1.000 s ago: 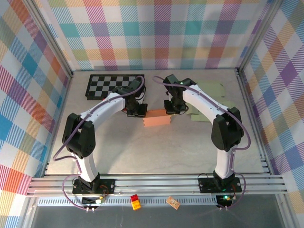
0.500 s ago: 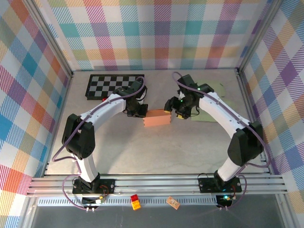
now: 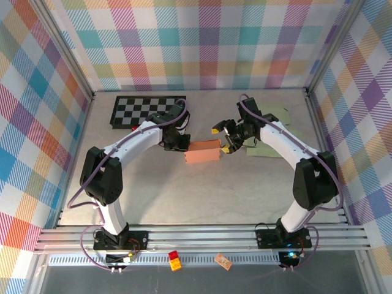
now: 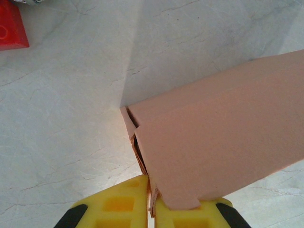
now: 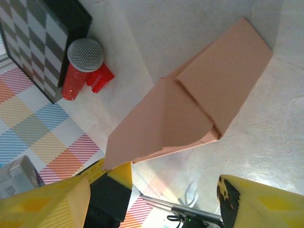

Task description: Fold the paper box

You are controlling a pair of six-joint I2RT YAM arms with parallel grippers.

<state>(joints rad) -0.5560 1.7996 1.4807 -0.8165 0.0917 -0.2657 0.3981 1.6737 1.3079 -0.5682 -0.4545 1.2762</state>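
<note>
**Box (image 3: 202, 152) pinched at one end, free at the other**

It lies on the table (image 3: 184, 196), midway between the two arms. The left gripper (image 4: 152, 197) is clenched on a flap (image 4: 130, 126) at its left end — yellow fingers (image 4: 118, 204) pressed onto the paper. The right gripper (image 3: 224, 139) stands spread just beside the right end — grasping nothing.

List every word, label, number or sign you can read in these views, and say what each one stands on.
No text can be read.
paper box: plain pink faces, no print visible in the wrist views.
checkerboard: black and white squares, no letters or numbers visible.
red and yellow block and small brown piece at the near rail: too small to tell whether they carry any marking.
</note>
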